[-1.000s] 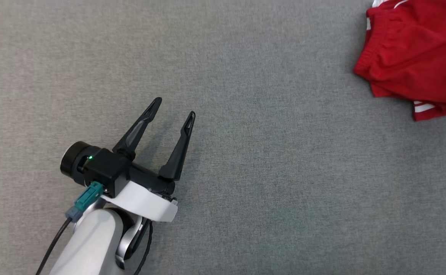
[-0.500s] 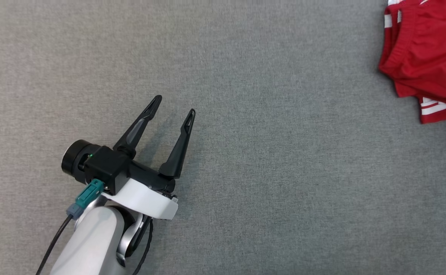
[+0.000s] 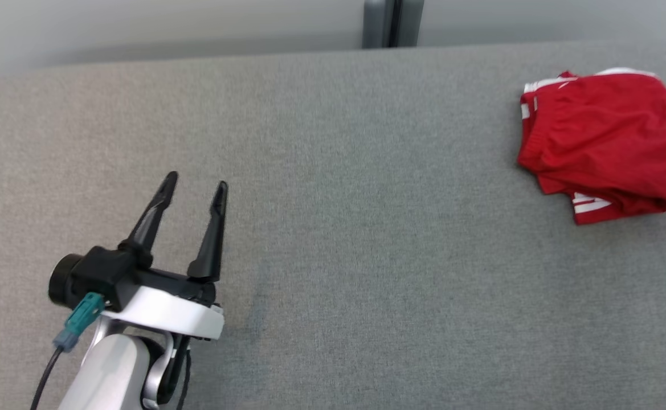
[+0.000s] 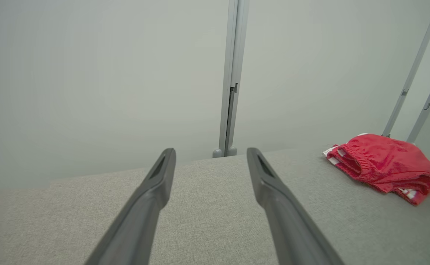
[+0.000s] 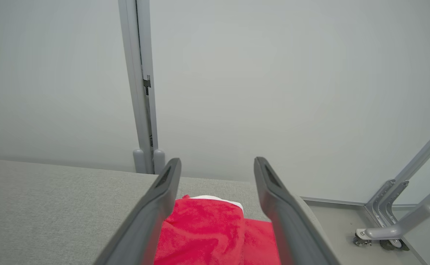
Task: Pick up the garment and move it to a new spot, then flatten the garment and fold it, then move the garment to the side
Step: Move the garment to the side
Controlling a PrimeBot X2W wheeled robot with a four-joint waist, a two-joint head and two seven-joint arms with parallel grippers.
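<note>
A: Work surface?
B: Bench (image 3: 367, 171), flat, covered in grey woven fabric; far edge curves off at the left corner.

A: Behind it?
B: Pale grey wall panels (image 4: 89, 73), plain and matte. A slim upright metal post (image 4: 231, 81) joins two panels, with two rounded feet just past the bench's far edge.

A: Off the right end?
B: Slanted grey metal braces (image 5: 402, 206) against the wall, standing on a pale floor (image 5: 347, 228). A small caster (image 5: 387, 244) sits under the bracket foot.

A: Light?
B: Even and soft, shadows faint.

Red garment (image 3: 595, 136) with white stripes, grey fabric surface (image 3: 367, 228), black fingers (image 3: 211, 233), teal connector (image 3: 84, 311), pale grey wall (image 3: 139, 28)
</note>
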